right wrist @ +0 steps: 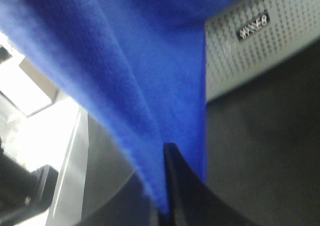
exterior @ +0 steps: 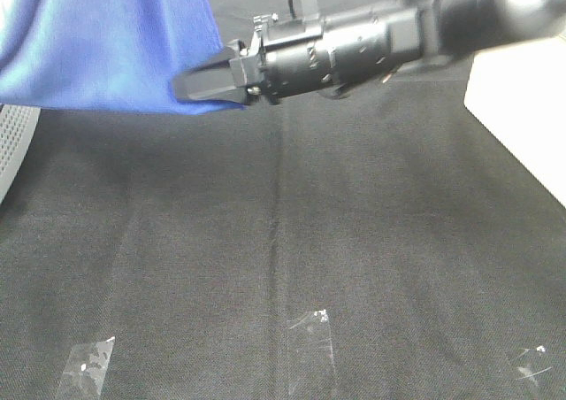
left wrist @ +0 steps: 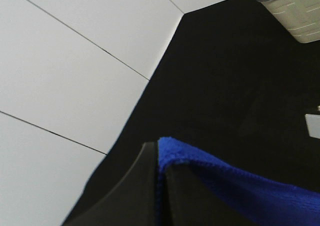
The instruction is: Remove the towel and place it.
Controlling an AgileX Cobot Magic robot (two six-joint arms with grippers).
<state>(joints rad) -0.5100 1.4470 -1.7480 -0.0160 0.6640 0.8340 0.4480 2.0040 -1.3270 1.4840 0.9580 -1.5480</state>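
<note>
The towel [exterior: 106, 37] hangs above the left side of the black table cloth [exterior: 292, 241], clear of it. The right gripper [exterior: 202, 85] reaches across over the cloth from its right side, jaws pinching the towel's lower edge. The left gripper [left wrist: 159, 158] is also above the cloth, its jaws pressed on a folded blue edge.
</note>
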